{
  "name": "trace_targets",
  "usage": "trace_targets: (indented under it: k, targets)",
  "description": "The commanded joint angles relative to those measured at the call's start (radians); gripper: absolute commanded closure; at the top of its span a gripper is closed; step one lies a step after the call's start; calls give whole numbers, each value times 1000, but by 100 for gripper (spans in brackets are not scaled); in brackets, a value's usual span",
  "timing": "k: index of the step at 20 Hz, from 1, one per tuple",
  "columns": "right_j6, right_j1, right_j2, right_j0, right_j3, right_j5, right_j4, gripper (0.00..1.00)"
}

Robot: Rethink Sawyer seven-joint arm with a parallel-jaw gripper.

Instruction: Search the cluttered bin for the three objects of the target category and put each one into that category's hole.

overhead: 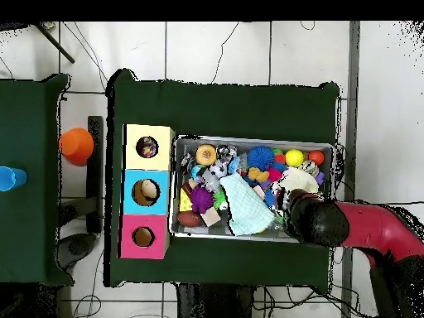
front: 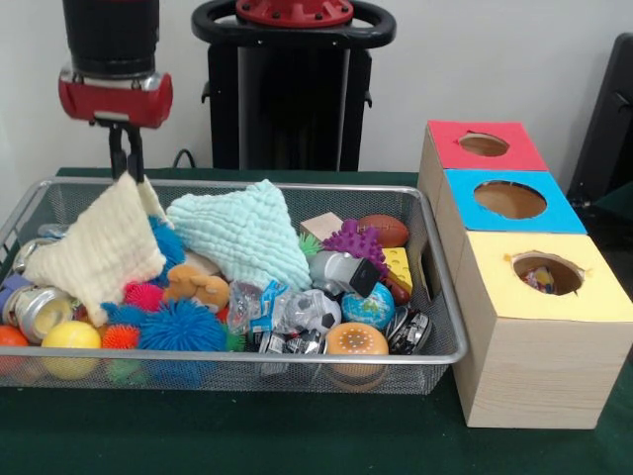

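Cream waffle-weave cloth (front: 97,249) hangs pinched in the closed gripper (front: 128,170) over the wire-mesh bin (front: 435,297).

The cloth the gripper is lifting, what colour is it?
Pale yellow cloth; front view shows it best.

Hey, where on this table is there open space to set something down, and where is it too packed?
Free: the green tablecloth strip in front of the wire bin, and the cloth between the bin and the table's edges in the overhead view. Crowded: the bin itself, heaped with toys and two cloths, with the gripper holding the yellow cloth at one end.
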State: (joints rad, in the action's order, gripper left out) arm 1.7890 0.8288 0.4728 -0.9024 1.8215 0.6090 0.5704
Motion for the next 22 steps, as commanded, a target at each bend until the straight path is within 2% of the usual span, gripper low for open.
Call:
trace_targets:
  k: [1, 5, 11, 19, 22]
  targets:
    - [-72, 215, 62, 73, 145, 231, -155, 100]
    - [34, 268, 17, 146, 198, 213, -188, 100]
    - [163, 273, -68, 265, 218, 171, -183, 100]
    - [173, 210, -132, 327, 184, 130, -184, 100]
    - [151, 147, -140, 329, 144, 100, -167, 100]
